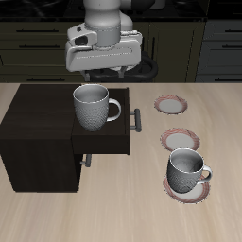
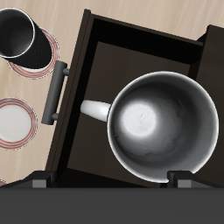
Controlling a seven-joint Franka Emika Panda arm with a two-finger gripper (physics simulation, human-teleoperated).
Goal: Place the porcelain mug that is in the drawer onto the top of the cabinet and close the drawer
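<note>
The porcelain mug point(image 1: 92, 107) is large, grey-white and speckled. It stands upright in the open drawer point(image 1: 112, 144) of the dark cabinet point(image 1: 38, 132), its rim above the cabinet's top. Its loop handle points toward the drawer's grey bar handle point(image 1: 136, 121). My gripper point(image 1: 102, 74) hangs just above the mug, open and empty. In the wrist view the mug point(image 2: 162, 122) fills only part of the drawer box point(image 2: 105, 52), with the bar handle point(image 2: 55, 92) beside it. My gripper point(image 2: 109, 179) has its fingers wide apart, and one fingertip point(image 2: 179, 178) is over the mug's rim.
A smaller grey mug point(image 1: 186, 170) on a reddish-rimmed saucer stands near the table's front edge; it also shows in the wrist view point(image 2: 17, 33). Two small plates point(image 1: 173, 104) point(image 1: 179, 140) lie on the table beyond the drawer front.
</note>
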